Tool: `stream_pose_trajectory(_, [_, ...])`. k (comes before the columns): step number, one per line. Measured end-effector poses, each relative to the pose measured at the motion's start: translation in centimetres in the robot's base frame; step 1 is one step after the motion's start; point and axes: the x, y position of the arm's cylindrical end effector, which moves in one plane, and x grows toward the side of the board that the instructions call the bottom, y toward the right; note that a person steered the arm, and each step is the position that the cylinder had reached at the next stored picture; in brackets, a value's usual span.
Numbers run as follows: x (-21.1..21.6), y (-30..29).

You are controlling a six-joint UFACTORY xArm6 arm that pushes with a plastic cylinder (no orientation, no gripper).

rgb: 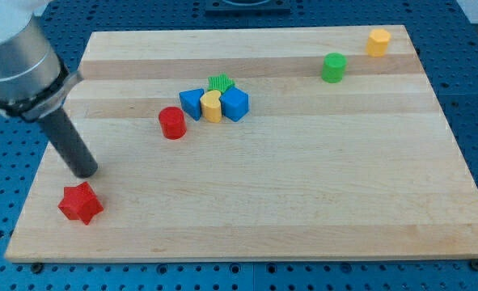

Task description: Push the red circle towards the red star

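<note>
the arm has no claw, only a dark rod. my tip (85, 170) is sitting on the wooden desk (303, 202) at the view's left, just above the red star (81, 203). the red circle (172, 123) is standing up and to the right, apart from both. right beside it, two blue blocks (192, 103) (234, 104), a yellow block (212, 106) and a green star (221, 82) are bunching together. a green cylinder (333, 68) and a yellow block (378, 41) are sitting far off at the top right.
</note>
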Motion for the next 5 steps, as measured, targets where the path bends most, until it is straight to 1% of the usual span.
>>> stream_pose_trajectory(1, [-4.2,0.5])
stream_pose_trajectory(2, [-8.2,3.7])
stream_pose_trajectory(3, [-10.1,8.6])
stream_pose_trajectory(4, [-10.6,12.4])
stream_pose_trajectory(5, [-10.2,13.7])
